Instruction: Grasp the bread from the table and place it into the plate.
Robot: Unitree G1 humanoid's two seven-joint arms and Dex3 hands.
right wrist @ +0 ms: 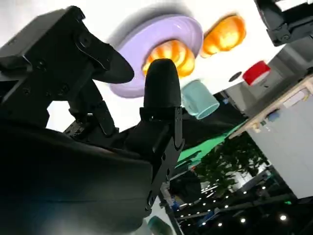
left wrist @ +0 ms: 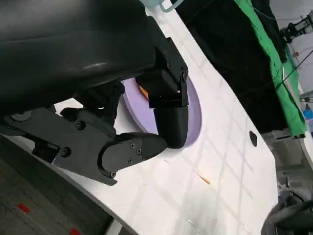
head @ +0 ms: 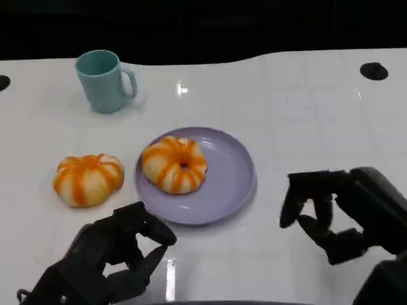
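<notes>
**One bread on the plate, one left on the table**

Head view: a striped orange bread (head: 174,164) sits on the purple plate (head: 226,184), toward its left side. A second bread (head: 88,179) of the same look lies on the white table (head: 286,114), just beside the plate's left rim and not touching it. Judged from this, the task is done for one piece; the table piece may be left to move.

Left hand (head: 117,254) hovers near the plate's front edge, fingertips nearly together, holding nothing. Right hand (head: 331,213) is off the plate's right side, fingers spread and curved, also empty.

A teal mug (head: 103,81) stands at the back left.

Hard to read: the wrist views are mostly blocked by black hand shells. The left wrist view shows a sliver of plate; whether the fingertips touch the table I cannot tell.
</notes>
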